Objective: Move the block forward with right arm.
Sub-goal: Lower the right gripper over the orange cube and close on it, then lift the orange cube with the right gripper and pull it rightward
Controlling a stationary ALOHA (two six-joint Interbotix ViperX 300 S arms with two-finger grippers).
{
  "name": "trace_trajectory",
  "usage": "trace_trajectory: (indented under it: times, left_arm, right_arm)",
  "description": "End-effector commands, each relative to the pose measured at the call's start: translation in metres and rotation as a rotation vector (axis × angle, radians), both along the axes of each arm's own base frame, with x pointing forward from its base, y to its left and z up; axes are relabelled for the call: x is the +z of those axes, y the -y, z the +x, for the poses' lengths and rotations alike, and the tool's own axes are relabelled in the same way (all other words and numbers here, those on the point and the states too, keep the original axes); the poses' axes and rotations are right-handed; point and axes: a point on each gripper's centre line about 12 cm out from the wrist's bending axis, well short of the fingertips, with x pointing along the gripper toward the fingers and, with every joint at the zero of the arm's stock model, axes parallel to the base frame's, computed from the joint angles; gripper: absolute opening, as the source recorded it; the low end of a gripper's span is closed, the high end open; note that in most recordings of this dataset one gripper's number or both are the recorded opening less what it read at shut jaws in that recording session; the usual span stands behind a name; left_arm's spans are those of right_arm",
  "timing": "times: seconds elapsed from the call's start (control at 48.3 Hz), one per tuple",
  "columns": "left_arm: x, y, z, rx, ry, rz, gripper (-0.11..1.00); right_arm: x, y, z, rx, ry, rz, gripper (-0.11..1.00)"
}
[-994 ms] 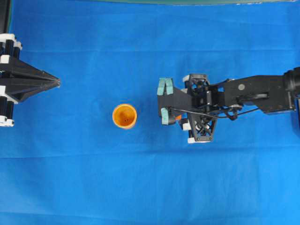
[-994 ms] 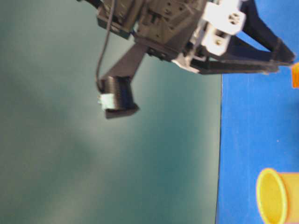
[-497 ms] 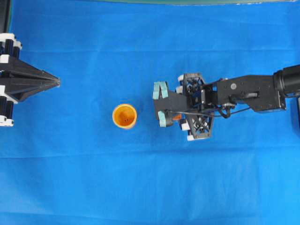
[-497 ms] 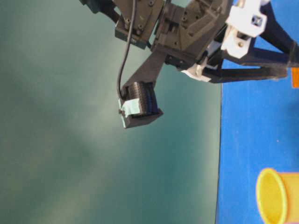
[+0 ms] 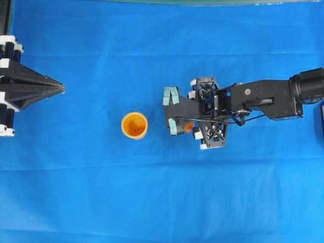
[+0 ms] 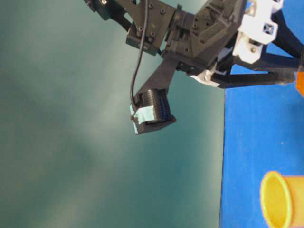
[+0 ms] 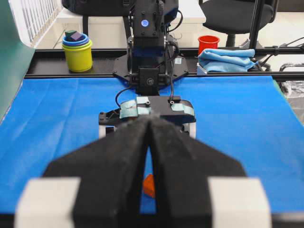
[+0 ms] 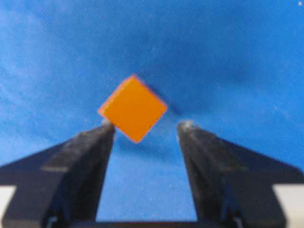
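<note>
The block [image 8: 133,108], a small orange cube, lies on the blue cloth with one corner towards my right gripper [image 8: 147,124]. The gripper is open, and the block sits just past the fingertips, close to the left finger [image 8: 90,152]. In the overhead view the right gripper [image 5: 171,111] hangs over the block [image 5: 188,126], which only peeks out under its frame. At table level the black fingers show, with the block [image 6: 300,83] at the frame's edge. My left gripper [image 5: 62,89] is shut and empty at the far left; it also shows in its wrist view [image 7: 149,122].
A round orange-yellow cup [image 5: 134,125] stands upright just left of the right gripper, also visible at table level [image 6: 280,199]. Beyond the table's far edge are stacked cups [image 7: 77,50], a red cup [image 7: 208,43] and a folded blue cloth [image 7: 228,59].
My right gripper has moved a little left towards the cup and come lower, staying open. The block has shifted a little towards the cup and turned; the cup and the left arm have not moved.
</note>
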Motion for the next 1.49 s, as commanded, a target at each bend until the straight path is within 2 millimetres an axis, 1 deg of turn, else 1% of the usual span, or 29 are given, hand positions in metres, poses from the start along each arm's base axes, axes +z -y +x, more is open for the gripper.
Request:
trace_trajectory:
  times: [0.0,0.414,0.642,0.787,0.87,0.953,1.118,1.243,1.388,1.471]
  left_arm:
    - [0.013,-0.001,0.002,0.003,0.035,0.005,0.03]
    - [0.013,-0.001,0.002,0.003,0.034,0.005,0.03]
    - [0.014,-0.001,0.002,0.003,0.035,0.005,0.03]
    - [0.014,-0.001,0.002,0.003,0.037,0.005,0.03]
    - [0.014,-0.001,0.002,0.003,0.037,0.005,0.03]
    - [0.014,-0.001,0.002,0.003,0.037,0.005,0.03]
    - [0.014,-0.001,0.002,0.003,0.037,0.005,0.03]
    - [0.015,-0.001,0.002,0.003,0.041,0.005,0.03]
    - [0.016,-0.001,0.001,0.003,0.041,0.005,0.03]
    - [0.016,-0.001,0.001,0.003,0.041,0.003,0.03]
  right_arm:
    - [0.011,-0.001,0.004,0.0,0.035,0.003,0.61]
    - [0.011,-0.01,0.014,0.019,0.068,0.005,0.61]
    - [0.01,-0.015,0.016,0.033,0.074,0.006,0.61]
    - [0.009,-0.015,0.016,0.033,0.069,0.006,0.6]
    - [0.009,-0.015,0.015,0.033,0.068,0.006,0.57]
    - [0.009,-0.015,0.015,0.033,0.068,0.006,0.5]
    - [0.009,-0.015,0.015,0.031,0.064,0.006,0.49]
    - [0.008,-0.015,0.013,0.031,0.043,0.006,0.49]
    - [0.003,-0.016,0.001,0.018,-0.046,0.013,0.49]
    - [0.004,-0.016,-0.008,0.011,-0.101,0.018,0.49]
